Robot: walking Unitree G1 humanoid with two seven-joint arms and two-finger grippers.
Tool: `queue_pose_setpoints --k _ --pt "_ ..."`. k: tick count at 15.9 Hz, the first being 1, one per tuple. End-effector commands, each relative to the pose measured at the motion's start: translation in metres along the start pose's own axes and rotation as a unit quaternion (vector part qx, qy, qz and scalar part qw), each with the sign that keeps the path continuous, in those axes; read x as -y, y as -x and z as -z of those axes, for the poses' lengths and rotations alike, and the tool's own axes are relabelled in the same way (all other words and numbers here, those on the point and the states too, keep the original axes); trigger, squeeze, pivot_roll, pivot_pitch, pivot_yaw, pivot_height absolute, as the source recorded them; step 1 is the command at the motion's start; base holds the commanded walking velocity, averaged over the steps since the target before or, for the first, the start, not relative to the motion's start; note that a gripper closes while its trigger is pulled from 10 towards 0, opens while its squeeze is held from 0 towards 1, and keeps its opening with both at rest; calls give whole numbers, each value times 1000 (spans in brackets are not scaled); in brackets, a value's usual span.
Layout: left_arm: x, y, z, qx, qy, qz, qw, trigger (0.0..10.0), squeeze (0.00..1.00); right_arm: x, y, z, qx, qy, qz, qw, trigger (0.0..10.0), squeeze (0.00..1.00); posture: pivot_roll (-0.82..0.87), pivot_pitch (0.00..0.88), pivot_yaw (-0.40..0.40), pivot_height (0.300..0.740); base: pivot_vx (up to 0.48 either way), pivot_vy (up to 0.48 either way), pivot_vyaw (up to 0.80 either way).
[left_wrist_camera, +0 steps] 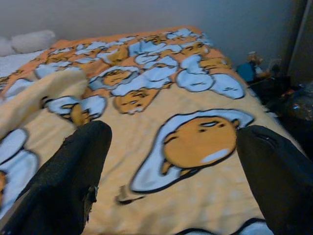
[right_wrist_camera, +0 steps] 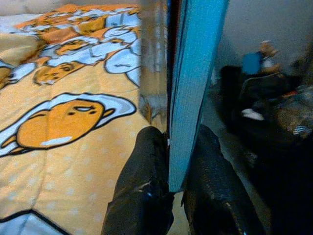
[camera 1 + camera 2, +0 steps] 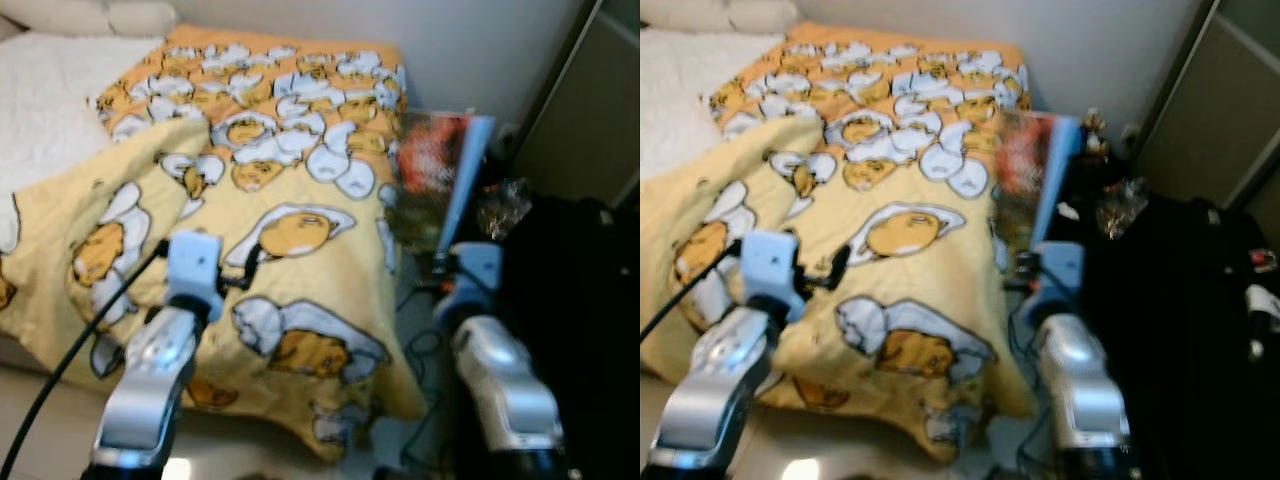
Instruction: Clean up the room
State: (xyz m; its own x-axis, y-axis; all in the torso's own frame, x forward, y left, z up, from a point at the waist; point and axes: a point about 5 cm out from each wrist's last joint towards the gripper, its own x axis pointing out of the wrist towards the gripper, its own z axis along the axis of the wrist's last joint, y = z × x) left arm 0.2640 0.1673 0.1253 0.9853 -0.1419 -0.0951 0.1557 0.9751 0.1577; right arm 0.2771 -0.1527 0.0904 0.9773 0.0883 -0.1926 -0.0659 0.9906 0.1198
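Observation:
My right gripper (image 2: 178, 161) is shut on a thin blue-edged book (image 2: 195, 83) with a red and dark cover (image 3: 432, 160), held upright beside the bed's right edge. The book stands between the bed and a dark pile on the right. My left gripper (image 1: 176, 161) is open over the yellow egg-pattern blanket (image 3: 270, 230), its black fingers (image 1: 73, 181) spread wide with nothing between them. In the head views the left arm (image 3: 160, 370) reaches over the blanket's near edge.
A white cover (image 3: 45, 100) lies on the bed's far left. A black pile (image 3: 1180, 330) with small items fills the right. A grey cabinet (image 3: 585, 110) stands at the far right, and a wall (image 3: 470, 50) behind. Cables (image 3: 420, 350) trail on the floor.

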Motion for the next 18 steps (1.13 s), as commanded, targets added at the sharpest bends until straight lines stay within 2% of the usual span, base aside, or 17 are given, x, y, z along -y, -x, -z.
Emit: queue_pose_setpoints --k 1,2,6,13,18 --pt "-5 1 3 -13 -8 -5 1000 10000 0 -8 -2 -9 19 -9 -9 1000 10000 0 -8 0 4 740 0 386 0" --pt "-7 1 3 -13 -8 -6 1000 10000 0 -8 -2 -9 18 -9 -10 1000 10000 0 -7 0 4 740 0 382 0" --pt "-10 0 3 -16 -10 -9 1000 10000 0 -10 -2 -10 21 -12 -9 1000 10000 0 -5 0 8 740 0 393 -767" --pt "-14 0 3 -17 -13 -12 1000 10000 0 -12 -5 -13 27 -12 -9 1000 10000 0 6 0 8 740 0 411 0" --pt "-15 0 4 -17 -13 -12 1000 10000 0 -12 -6 -12 27 -16 -7 999 10000 0 8 0 14 740 0 438 -724"
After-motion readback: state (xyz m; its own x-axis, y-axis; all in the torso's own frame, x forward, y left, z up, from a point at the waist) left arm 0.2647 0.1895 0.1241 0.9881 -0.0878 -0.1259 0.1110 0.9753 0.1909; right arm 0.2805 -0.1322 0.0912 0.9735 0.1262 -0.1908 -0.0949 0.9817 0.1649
